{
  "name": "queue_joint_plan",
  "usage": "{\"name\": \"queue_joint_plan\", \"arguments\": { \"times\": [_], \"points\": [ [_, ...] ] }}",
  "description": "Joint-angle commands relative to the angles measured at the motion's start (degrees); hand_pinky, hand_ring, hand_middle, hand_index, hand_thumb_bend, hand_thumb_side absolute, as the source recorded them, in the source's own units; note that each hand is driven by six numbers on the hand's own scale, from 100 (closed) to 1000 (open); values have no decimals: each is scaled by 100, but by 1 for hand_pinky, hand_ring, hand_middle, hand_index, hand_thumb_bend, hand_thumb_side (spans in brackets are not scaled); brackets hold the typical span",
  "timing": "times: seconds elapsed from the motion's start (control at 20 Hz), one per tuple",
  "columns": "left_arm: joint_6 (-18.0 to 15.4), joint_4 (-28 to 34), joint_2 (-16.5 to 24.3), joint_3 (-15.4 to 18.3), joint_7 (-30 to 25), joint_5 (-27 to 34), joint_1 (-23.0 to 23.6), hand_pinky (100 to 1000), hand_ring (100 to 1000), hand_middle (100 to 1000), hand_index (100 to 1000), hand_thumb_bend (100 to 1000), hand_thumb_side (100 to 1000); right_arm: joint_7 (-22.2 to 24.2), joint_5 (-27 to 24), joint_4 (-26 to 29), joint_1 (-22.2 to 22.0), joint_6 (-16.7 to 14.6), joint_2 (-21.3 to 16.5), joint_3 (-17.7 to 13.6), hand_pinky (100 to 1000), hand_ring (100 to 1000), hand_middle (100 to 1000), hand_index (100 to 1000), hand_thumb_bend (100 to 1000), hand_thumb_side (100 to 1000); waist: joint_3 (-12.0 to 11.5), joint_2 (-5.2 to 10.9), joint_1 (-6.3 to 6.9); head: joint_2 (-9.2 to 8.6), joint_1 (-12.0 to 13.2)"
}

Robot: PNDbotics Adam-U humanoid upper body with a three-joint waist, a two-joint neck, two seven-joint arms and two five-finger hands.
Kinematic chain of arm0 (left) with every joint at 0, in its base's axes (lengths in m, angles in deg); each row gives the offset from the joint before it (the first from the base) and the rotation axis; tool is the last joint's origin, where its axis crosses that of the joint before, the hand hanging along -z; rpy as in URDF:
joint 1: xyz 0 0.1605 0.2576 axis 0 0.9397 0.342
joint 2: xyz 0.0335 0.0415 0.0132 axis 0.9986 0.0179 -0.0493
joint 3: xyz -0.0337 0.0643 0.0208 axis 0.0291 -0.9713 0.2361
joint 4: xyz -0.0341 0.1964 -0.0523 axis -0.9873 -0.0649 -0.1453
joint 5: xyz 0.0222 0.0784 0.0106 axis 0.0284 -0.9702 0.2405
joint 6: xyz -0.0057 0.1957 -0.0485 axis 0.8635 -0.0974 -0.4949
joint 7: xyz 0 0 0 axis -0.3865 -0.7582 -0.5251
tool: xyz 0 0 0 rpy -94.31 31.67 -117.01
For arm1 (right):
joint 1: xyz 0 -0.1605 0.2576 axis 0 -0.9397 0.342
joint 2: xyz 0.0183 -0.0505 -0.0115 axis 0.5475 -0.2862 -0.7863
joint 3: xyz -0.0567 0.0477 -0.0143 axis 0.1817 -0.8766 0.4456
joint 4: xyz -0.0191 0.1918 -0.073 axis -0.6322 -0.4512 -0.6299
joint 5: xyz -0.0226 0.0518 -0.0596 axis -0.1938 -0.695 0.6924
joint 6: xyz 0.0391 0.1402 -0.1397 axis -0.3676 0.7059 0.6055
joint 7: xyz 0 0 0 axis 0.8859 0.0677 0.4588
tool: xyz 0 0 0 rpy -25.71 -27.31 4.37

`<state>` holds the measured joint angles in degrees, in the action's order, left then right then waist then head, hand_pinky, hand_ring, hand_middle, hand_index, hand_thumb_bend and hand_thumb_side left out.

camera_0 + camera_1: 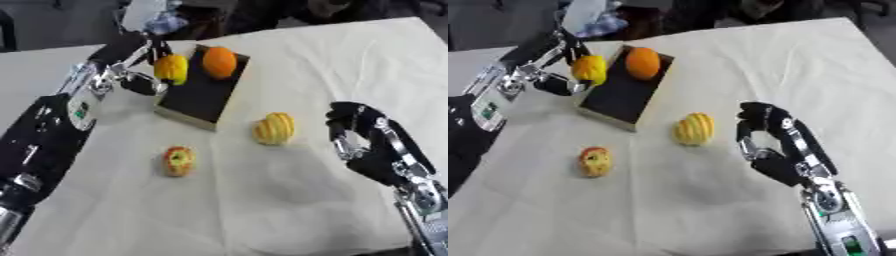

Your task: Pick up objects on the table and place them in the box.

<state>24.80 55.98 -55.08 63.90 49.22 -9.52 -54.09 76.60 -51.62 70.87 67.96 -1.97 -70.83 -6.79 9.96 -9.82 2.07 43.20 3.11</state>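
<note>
On the table [332, 65], which is covered with a pale cloth, there are four fruit-like objects and one box. The box [197, 97] is dark, flat and open on top, and it lies at the far left part of the table. One round orange [220, 62] sits inside the box at its far end.

One yellow fruit [171, 68] is at the left edge of the box, at its far end. The left hand [140, 60] holds this fruit; its fingers are curled around it from the left side. The fruit does not touch the box but is above it.

Two objects lie on the cloth outside the box. One ribbed yellow object [275, 128] is just to the right of the near end of the box. One small red and yellow apple [178, 160] lies nearer, to the left of it, and well apart from the box.

The right hand [765, 137] is at the right, near the ribbed yellow object but not touching it. Its fingers are bent a little and relaxed, and they hold nothing.
</note>
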Motion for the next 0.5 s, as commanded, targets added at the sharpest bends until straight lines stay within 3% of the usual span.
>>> {"name": "queue_joint_plan", "arguments": {
  "times": [0.05, 0.3, 0.5],
  "points": [
    [-147, -178, -27, 26, -231, -210, -162, 712, 594, 604, 741, 420, 162, 23, -32, 95, 84, -8, -32, 9, 734, 710, 684, 814, 100, 389, 27, 28, -45, -80, 32],
    [-385, -434, -97, 98, -596, -382, -153, 746, 680, 693, 795, 506, 250, 35, -39, 94, 89, -12, -26, 14, 734, 710, 684, 814, 100, 390, 51, 24, -41, -89, 22],
    [-428, -356, -48, 124, -674, -356, -123, 751, 699, 718, 808, 586, 332, 27, -37, 93, 85, -11, -25, 3, 735, 711, 684, 814, 100, 388, 39, 23, -51, -89, 7]
  ]
}}
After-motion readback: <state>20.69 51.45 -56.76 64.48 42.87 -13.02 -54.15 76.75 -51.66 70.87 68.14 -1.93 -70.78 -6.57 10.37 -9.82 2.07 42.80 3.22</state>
